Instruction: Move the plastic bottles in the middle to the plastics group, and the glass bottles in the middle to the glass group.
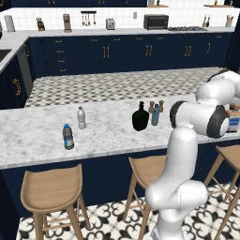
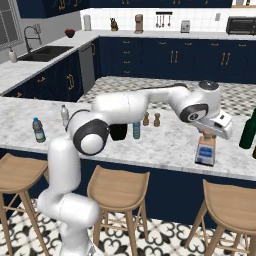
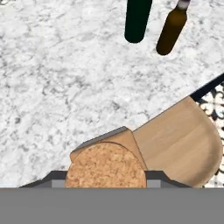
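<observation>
Green bottle [image 2: 248, 131] cropped at edge

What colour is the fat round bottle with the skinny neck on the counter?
The squat bulbous narrow-necked bottle is black all over, best seen in the left base view.

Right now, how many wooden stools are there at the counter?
3, on the near side of the counter: left stool, middle stool, right stool at the picture's edge. Others may be out of frame.

Gripper [image 2: 206, 141] clamped on square bottle [image 2: 205, 151], upright on desk [image 2: 165, 145]. Green bottle [image 2: 248, 131] at right edge. Blue bottle [image 2: 136, 130], black bottle [image 2: 118, 132] behind arm.
</observation>
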You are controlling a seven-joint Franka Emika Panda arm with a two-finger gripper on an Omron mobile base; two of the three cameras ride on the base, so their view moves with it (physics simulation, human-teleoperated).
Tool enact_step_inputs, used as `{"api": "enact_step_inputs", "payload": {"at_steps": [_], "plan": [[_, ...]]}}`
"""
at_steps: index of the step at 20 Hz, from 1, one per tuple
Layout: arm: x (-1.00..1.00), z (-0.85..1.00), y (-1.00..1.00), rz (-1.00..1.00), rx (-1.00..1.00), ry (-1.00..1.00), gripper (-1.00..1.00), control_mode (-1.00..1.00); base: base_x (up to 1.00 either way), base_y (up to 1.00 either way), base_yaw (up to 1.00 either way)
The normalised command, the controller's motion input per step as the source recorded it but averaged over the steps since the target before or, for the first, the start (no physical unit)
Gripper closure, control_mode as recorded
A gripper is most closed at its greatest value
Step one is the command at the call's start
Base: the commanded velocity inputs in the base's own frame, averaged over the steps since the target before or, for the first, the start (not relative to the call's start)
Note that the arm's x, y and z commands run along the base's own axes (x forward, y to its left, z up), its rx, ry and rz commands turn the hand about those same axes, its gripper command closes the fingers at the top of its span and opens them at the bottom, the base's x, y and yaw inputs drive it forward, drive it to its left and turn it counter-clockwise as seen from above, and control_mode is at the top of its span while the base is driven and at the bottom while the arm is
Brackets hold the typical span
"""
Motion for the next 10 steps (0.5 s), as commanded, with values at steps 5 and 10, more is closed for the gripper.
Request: {"api": "enact_step_inputs", "payload": {"at_steps": [5, 10], "plan": [[0.4, 0.0, -0.8, -0.1, 0.22, -0.05, 1.0, -1.0, 0.0, 0.0, 0.0], [0.55, 0.05, -0.59, -0.19, 0.12, 0.02, 1.0, -1.0, 0.0, 0.0, 0.0]]}}
